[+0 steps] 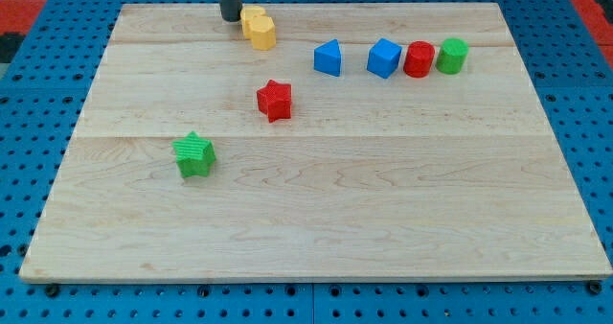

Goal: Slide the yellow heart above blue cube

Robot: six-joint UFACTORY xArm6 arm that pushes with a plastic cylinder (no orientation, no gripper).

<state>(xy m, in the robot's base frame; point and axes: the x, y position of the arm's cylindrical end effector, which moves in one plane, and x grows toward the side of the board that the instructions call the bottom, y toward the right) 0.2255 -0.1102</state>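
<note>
My tip (pixel 230 17) touches the board near the view's top, just left of two yellow blocks. The yellow heart (pixel 252 19) lies right against my tip. A second yellow block (pixel 262 33) touches the heart at its lower right; its shape is unclear. The blue cube (pixel 384 57) stands well to the right, in a row with other blocks. The heart is left of the cube by a wide gap.
A blue triangular block (pixel 328 57) sits left of the blue cube. A red cylinder (pixel 419 59) and a green cylinder (pixel 452 55) stand right of it. A red star (pixel 274 100) and a green star (pixel 194 154) lie lower left on the wooden board (pixel 316 199).
</note>
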